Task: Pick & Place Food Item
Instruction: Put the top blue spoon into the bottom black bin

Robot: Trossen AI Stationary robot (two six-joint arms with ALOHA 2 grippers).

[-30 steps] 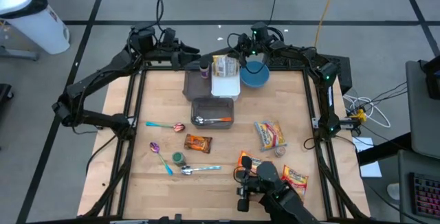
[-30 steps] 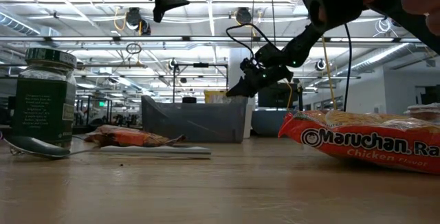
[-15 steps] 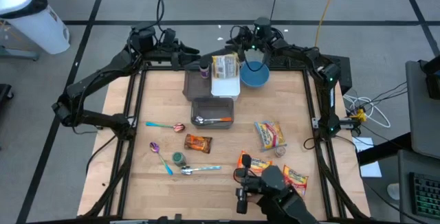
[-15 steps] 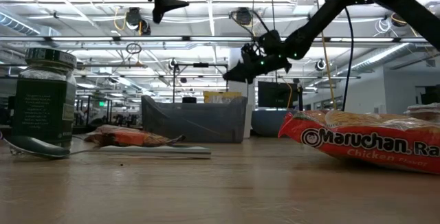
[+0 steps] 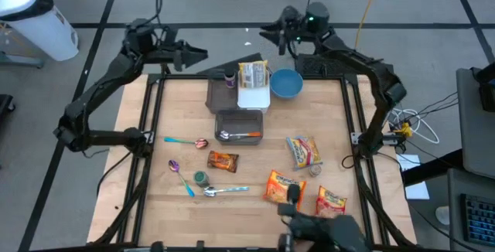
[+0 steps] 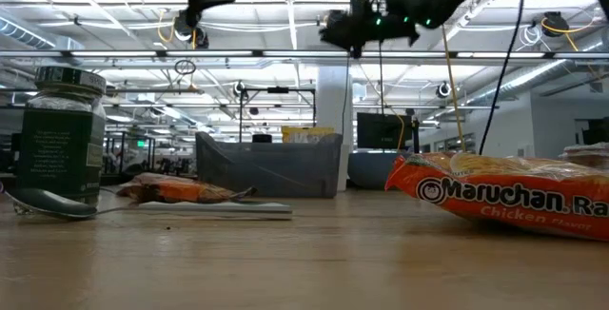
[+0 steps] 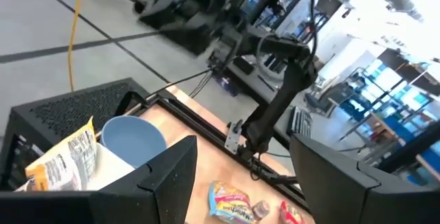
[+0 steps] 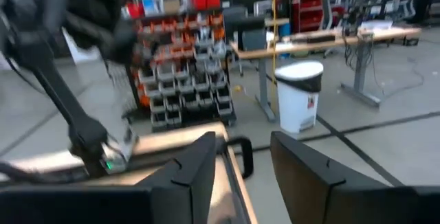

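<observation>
Several food packets lie flat on the wooden table: a ramen packet [image 5: 281, 186] [image 6: 495, 194], a red-orange packet [image 5: 331, 200], another ramen packet [image 5: 303, 151] and a brown packet [image 5: 222, 161]. A yellow packet [image 5: 251, 73] [image 7: 65, 157] rests in a white tray [image 5: 254, 97], beside a blue bowl [image 5: 286, 83]. My left gripper [image 5: 201, 52] [image 7: 244, 157] hangs open, high over the table's far left corner. Above the far edge, high over the bowl, my right gripper [image 5: 267, 29] [image 8: 242, 145] is open. Neither has anything between its fingers.
A grey bin [image 5: 238, 124] holding a spoon stands mid-table, with a dark container [image 5: 220, 93] behind it. A small jar [image 5: 200, 178] [image 6: 62, 134] and three spoons [image 5: 186, 141] lie at the near left. A dark device [image 5: 317, 229] sits at the near edge.
My right gripper has risen steeply from just above the bowl and drawn back past the table's far edge. My left gripper has swung toward the table's left edge, staying high. The dark device at the near edge has drawn back, uncovering a ramen packet.
</observation>
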